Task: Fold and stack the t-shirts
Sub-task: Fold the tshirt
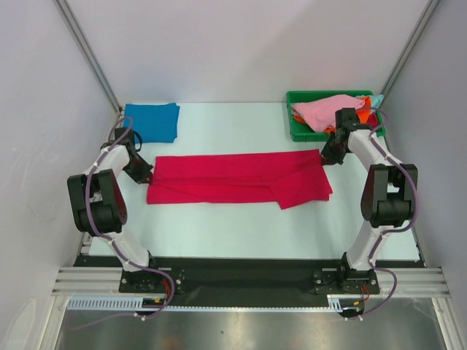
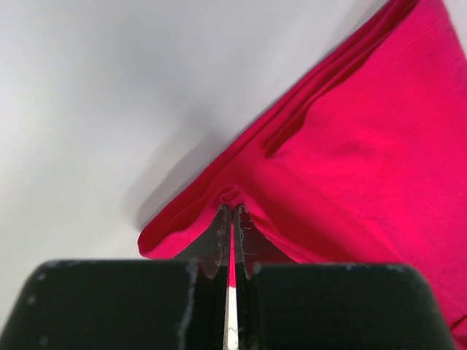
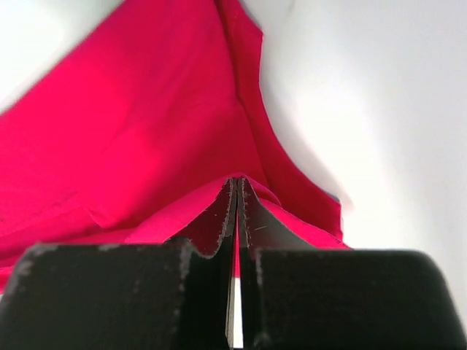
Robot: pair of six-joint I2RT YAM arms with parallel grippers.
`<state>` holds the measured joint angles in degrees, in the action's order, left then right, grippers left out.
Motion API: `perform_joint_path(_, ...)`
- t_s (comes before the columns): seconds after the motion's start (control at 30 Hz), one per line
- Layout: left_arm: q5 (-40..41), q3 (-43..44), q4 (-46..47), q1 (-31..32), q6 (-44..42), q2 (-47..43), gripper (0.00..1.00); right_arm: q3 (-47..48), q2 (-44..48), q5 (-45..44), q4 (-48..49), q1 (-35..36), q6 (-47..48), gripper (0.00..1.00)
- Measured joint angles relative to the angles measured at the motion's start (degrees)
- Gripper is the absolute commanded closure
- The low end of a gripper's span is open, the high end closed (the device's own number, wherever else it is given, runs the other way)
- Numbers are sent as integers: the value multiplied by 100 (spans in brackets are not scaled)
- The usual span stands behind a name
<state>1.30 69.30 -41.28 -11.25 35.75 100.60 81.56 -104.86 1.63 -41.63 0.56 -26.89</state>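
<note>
Top external: both jaws pinch the crimson t-shirt (image 1: 233, 177)

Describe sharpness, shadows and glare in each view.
Top external: even light, sharp, little shadow under the crimson t-shirt. Left wrist: left gripper blurred at its base, soft shadow beside the cloth. Right wrist: right gripper likewise, table nearly washed out white.

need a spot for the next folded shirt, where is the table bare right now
Bare: the far strip of table between the blue t-shirt and the green bin, and the wide near strip between the crimson t-shirt and the arm bases. Crowded: the shirt's two ends, where the left gripper and right gripper pinch it, and the bin corner.
</note>
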Motion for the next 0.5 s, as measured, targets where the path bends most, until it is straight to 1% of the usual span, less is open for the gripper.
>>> perform_joint_path(0.5, 9, 444, -42, 44, -31, 483, 100, 533, -494, 131, 0, -153, -2, 100)
